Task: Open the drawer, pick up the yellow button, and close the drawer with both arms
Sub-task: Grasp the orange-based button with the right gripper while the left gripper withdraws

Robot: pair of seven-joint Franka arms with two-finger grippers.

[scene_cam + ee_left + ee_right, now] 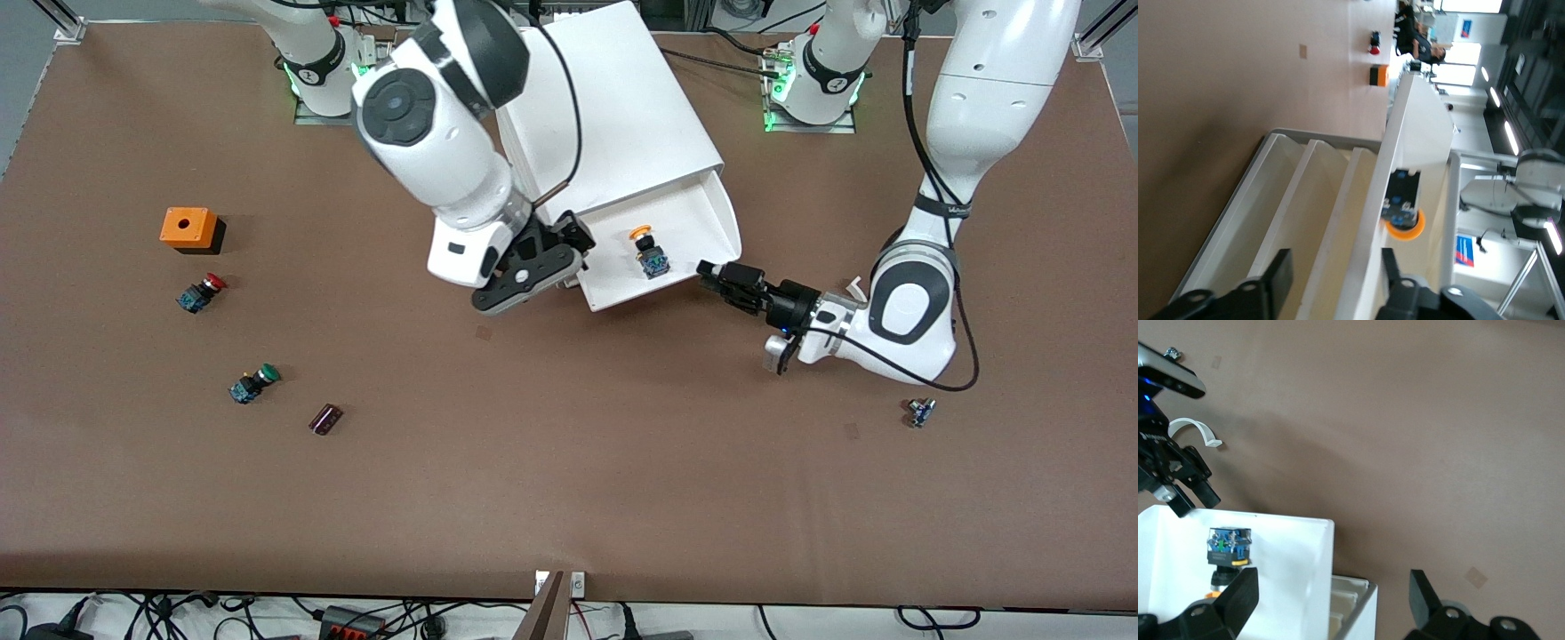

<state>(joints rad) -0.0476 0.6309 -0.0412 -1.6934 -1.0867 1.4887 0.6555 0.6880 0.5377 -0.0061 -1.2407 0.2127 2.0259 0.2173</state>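
From the front view, the drawer (pixel 662 249) is already pulled out of the big white cabinet (pixel 613 116), so the first job looks done. The button (pixel 650 253) with its orange cap lies inside the drawer, not yet picked up, so taking it and shutting the drawer are left to do. The left gripper (pixel 711 271) is at the drawer's front corner, on the left arm's end of the drawer, and the button is near it but apart. Its fingers are partly open. The right gripper (pixel 560 253) hangs over the drawer's edge at the right arm's end, with the button well inside the drawer beside it. In the left wrist view, the left gripper (pixel 1335 270) has its two black fingers (pixel 1277 275) partly spread, one on each side of the drawer's front wall (pixel 1368 220), and they hold nothing. The button (pixel 1401 207) lies in the drawer just past that wall, not between the fingers. In the right wrist view, the right gripper (pixel 1331 600) is spread wide and empty. The button (pixel 1228 553) sits on the drawer floor (pixel 1281 573) right beside one finger (pixel 1238 597), at the edge of the gap and not touched. The left gripper (pixel 1188 487) shows at the drawer's rim.
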